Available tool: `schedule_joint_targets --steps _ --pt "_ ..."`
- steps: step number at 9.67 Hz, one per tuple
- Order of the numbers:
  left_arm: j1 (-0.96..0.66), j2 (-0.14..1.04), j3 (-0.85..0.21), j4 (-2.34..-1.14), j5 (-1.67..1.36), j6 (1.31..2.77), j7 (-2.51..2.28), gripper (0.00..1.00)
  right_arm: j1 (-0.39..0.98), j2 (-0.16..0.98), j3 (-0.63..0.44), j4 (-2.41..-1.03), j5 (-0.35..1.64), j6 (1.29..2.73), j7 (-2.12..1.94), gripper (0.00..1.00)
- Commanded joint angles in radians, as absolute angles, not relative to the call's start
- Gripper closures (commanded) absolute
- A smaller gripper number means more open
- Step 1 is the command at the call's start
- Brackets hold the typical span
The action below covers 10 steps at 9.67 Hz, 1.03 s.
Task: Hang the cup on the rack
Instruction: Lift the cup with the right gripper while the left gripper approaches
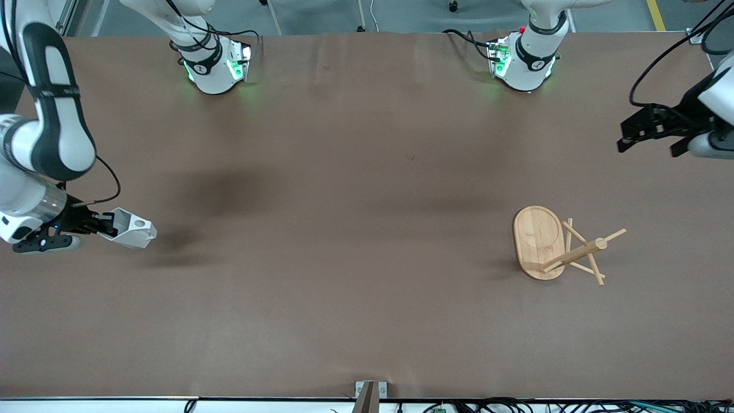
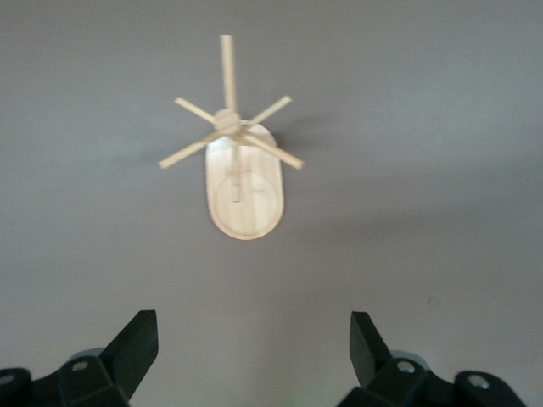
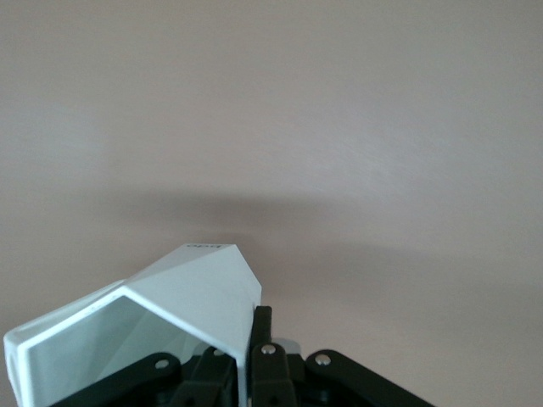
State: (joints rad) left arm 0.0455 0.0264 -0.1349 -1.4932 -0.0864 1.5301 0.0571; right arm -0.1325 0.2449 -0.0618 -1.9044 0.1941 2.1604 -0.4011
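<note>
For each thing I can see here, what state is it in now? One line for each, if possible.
cup: held by the right pincer, upright above the table at the right arm's end.
rack: upright on the table at the left arm's end, pegs bare.
right pincer: shut on the cup's wall.
left pincer: open, holding nothing, waiting above the table edge at the left arm's end.

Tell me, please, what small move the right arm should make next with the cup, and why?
Probably lift it a little. The right gripper is shut on the cup low over the table at the right arm's end, while the rack stands at the left arm's end. The left gripper waits open.
</note>
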Motion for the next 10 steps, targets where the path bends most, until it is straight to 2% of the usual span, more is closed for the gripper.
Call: schedule_joint_targets --steps 1,3,5,7,10 --pt "0.034 0.020 -0.193 -1.529 -0.115 1.537 0.202 0.00 -0.088 0.213 -0.028 -1.765 0.279 1.934 -0.323 1.00" --pt "0.034 0.020 -0.294 -1.531 -0.169 1.557 0.239 0.00 0.038 0.216 -0.026 -1.666 0.323 1.879 -0.166 1.00" --pt "0.034 0.031 -0.409 -1.535 -0.179 1.635 0.242 0.00 0.133 0.236 -0.026 -1.628 0.543 1.893 -0.166 1.00" --pt "0.032 0.057 -0.518 -1.548 -0.192 1.719 0.256 0.00 0.208 0.281 -0.025 -1.599 0.691 1.963 -0.164 1.00" --pt "0.029 0.090 -0.619 -1.575 -0.198 1.854 0.262 0.00 0.322 0.301 -0.025 -1.598 0.871 2.023 -0.173 1.00"
